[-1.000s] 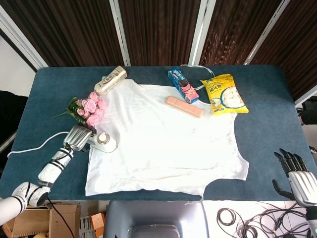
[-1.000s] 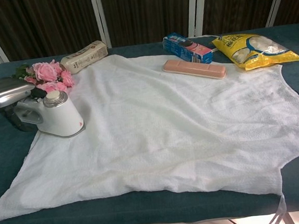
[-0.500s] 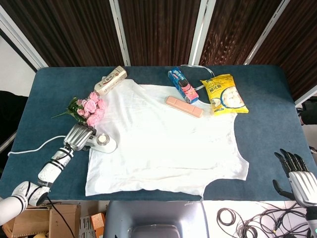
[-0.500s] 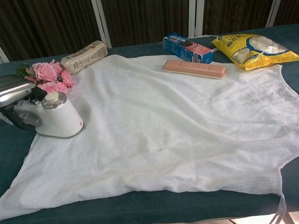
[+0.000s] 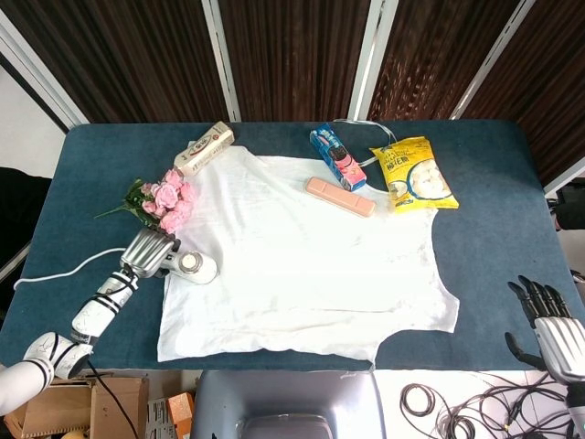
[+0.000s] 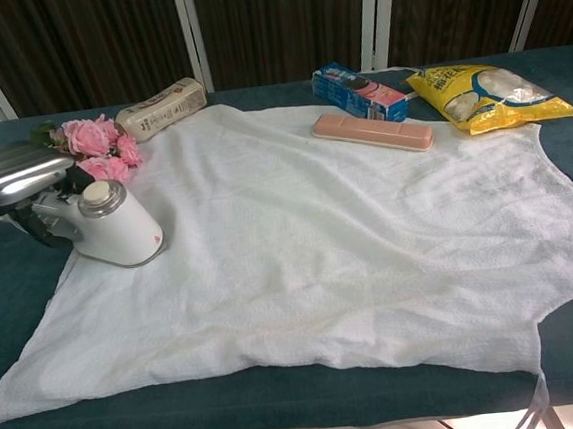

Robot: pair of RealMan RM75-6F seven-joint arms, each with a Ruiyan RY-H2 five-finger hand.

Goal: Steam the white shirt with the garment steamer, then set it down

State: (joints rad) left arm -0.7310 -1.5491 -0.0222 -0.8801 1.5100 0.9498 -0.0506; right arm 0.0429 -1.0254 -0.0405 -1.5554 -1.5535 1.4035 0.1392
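The white shirt [image 5: 302,256] [image 6: 339,240] lies spread flat over the middle of the blue table [image 5: 484,247]. A white garment steamer [image 5: 196,266] [image 6: 115,227] stands on the shirt's left edge, leaning a little. My left hand [image 5: 146,251] [image 6: 17,176] grips its handle from the left side. The steamer's white cord [image 5: 55,272] trails off the table's left edge. Off the table's near right corner, my right hand [image 5: 548,325] hangs with fingers spread and holds nothing; the chest view does not show it.
Pink flowers [image 5: 164,199] [image 6: 89,141] lie just behind the steamer. A beige box [image 5: 203,148] [image 6: 160,107] sits at the shirt's far left corner. A pink case [image 5: 340,197] [image 6: 372,132] rests on the shirt's far edge, beside a blue packet [image 5: 336,157] and a yellow snack bag [image 5: 411,174].
The steamer has tipped and shifted slightly on the shirt's edge, and my left hand has moved a little with its handle. The right hand has barely moved.
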